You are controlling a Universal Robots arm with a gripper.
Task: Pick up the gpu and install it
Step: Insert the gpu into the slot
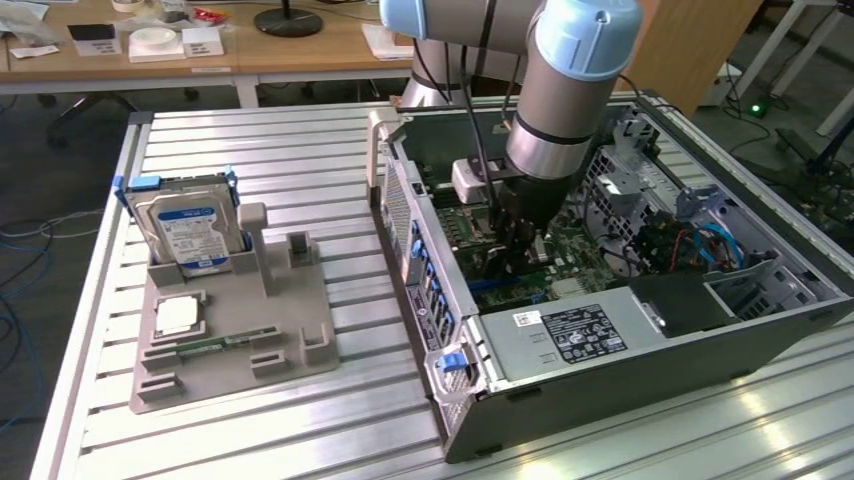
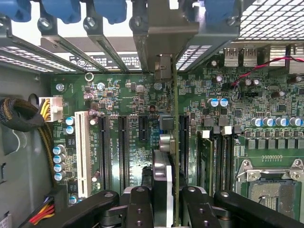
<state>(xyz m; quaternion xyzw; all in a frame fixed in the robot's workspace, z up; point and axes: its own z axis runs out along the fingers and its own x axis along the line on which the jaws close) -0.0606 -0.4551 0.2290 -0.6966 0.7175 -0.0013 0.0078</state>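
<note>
In the wrist view the gpu [image 2: 175,142] is seen edge-on as a thin card standing over the green motherboard [image 2: 128,104]. It runs along a long black slot [image 2: 183,142], and its silvery bracket end [image 2: 163,66] reaches the rear slot openings of the case. My gripper [image 2: 166,209] is shut on the card, one black finger [image 2: 140,209] on each side. Whether the card sits fully in the slot I cannot tell. In the exterior view my gripper [image 1: 514,250] is down inside the open computer case [image 1: 601,330].
A grey fixture [image 1: 227,340] on the slatted table holds the upright hard drive [image 1: 194,225] and a small square processor chip [image 1: 178,315]. Inside the case are a power supply [image 1: 574,335], blue cables [image 1: 707,240], memory slots [image 2: 218,152] and a processor socket [image 2: 270,190].
</note>
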